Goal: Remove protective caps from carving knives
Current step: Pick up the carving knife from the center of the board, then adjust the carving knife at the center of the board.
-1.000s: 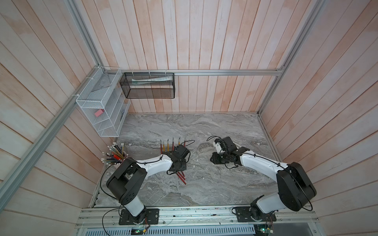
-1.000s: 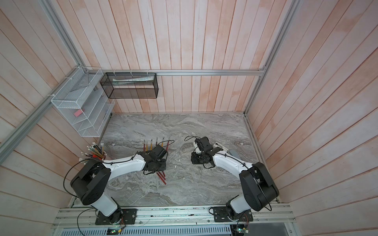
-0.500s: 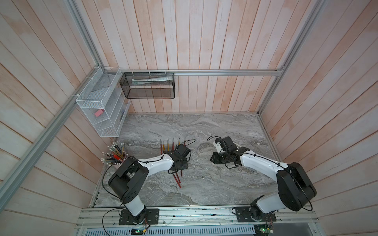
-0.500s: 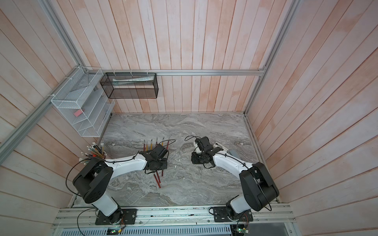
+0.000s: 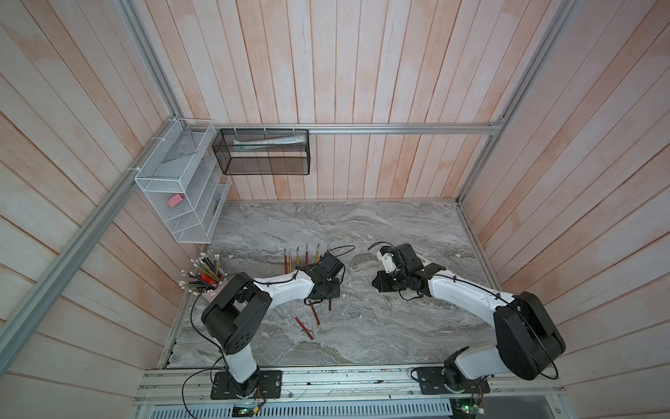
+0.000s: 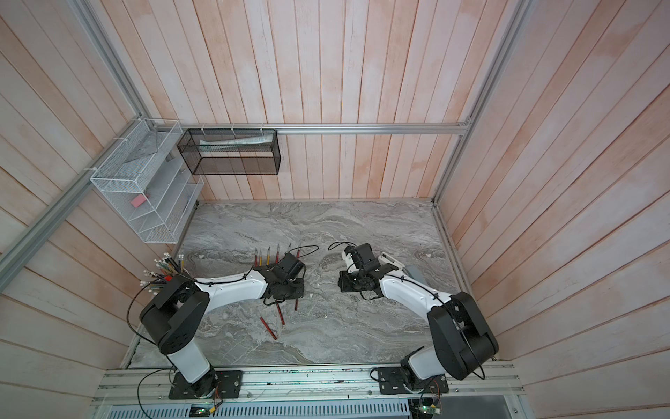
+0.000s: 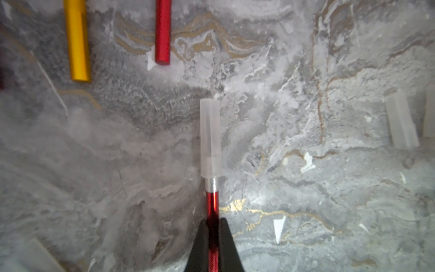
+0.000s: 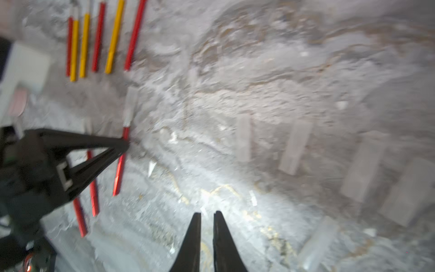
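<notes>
My left gripper (image 7: 213, 221) is shut on the red handle of a carving knife (image 7: 212, 205). A whitish translucent protective cap (image 7: 210, 139) sits on the knife's tip. In both top views this gripper (image 5: 328, 290) is just in front of a row of several red and yellow carving knives (image 5: 306, 255) (image 6: 268, 259). Two more red knives (image 5: 304, 328) lie loose nearer the front. My right gripper (image 8: 207, 214) is nearly shut with nothing in it. It is to the right of the held knife (image 8: 120, 169), over bare marble. Several loose caps (image 8: 243, 139) lie ahead of it.
A cup of long pencils (image 5: 206, 275) stands at the table's left edge beside my left arm. A white wire rack (image 5: 181, 196) and a black mesh basket (image 5: 263, 152) hang on the back left walls. Small white chips dot the marble (image 7: 279, 228).
My left gripper has shut on the red knife's handle. My right gripper's jaws are closing too. Both arms have stayed nearly where they were.
</notes>
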Controlling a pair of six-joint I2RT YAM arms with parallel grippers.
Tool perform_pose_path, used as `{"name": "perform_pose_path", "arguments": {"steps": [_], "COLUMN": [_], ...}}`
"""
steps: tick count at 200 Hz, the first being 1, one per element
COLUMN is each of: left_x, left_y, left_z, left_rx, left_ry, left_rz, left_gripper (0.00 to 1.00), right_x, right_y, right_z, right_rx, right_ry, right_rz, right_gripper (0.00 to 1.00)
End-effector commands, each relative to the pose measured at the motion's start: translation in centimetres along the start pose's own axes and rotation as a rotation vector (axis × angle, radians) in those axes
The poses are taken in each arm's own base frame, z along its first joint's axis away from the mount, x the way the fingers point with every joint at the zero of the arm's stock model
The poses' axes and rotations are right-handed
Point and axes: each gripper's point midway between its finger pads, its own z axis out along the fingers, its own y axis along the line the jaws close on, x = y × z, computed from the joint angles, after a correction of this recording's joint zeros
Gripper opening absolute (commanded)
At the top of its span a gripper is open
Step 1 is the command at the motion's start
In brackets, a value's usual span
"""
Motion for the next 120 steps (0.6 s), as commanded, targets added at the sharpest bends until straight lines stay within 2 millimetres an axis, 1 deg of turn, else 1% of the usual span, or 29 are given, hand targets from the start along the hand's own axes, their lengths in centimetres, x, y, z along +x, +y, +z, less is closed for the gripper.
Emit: {"name": "perform_pose_path", "arguments": {"steps": [1, 8, 21, 35, 51, 70, 84, 100, 120], "left_x": [-1.7, -2.4, -3.6, -4.9, -6.9, -9.3, -11.4, -13.4, -15.1], "left_y": [-0.3, -0.2, 0.3, 0.5, 0.4, 0.7, 1.2, 2.0, 2.7], "left_z": [-0.4, -0.5, -0.7, -1.2, -2.5, -4.8, -7.2, -9.9, -12.8], "left_rx": [0.01, 0.016, 0.027, 0.043, 0.074, 0.103, 0.129, 0.146, 0.179], "left_ry": [-0.017, -0.025, -0.039, -0.06, -0.102, -0.158, -0.215, -0.282, -0.344], "left_rz": [0.019, 0.012, -0.005, -0.017, -0.024, -0.044, -0.066, -0.09, -0.113], "left_gripper": [0.0, 0.0, 0.0, 0.0, 0.0, 0.0, 0.0, 0.0, 0.0], "right_x": [2.5, 4.1, 6.3, 7.6, 9.0, 10.9, 12.4, 13.9, 14.6], "right_y": [9.3, 11.2, 13.3, 14.2, 15.8, 18.2, 19.4, 20.4, 21.9], "right_z": [-2.2, -2.5, -2.5, -2.1, -1.9, -1.4, -0.3, 1.6, 4.0], "right_rx": [-0.321, -0.356, -0.367, -0.334, -0.346, -0.363, -0.344, -0.316, -0.29], "right_ry": [-0.06, -0.066, -0.075, -0.07, -0.064, -0.052, -0.025, 0.022, 0.058], "right_rz": [-0.219, -0.279, -0.356, -0.411, -0.478, -0.583, -0.667, -0.748, -0.824], "right_gripper": [0.0, 0.0, 0.0, 0.0, 0.0, 0.0, 0.0, 0.0, 0.0]}}
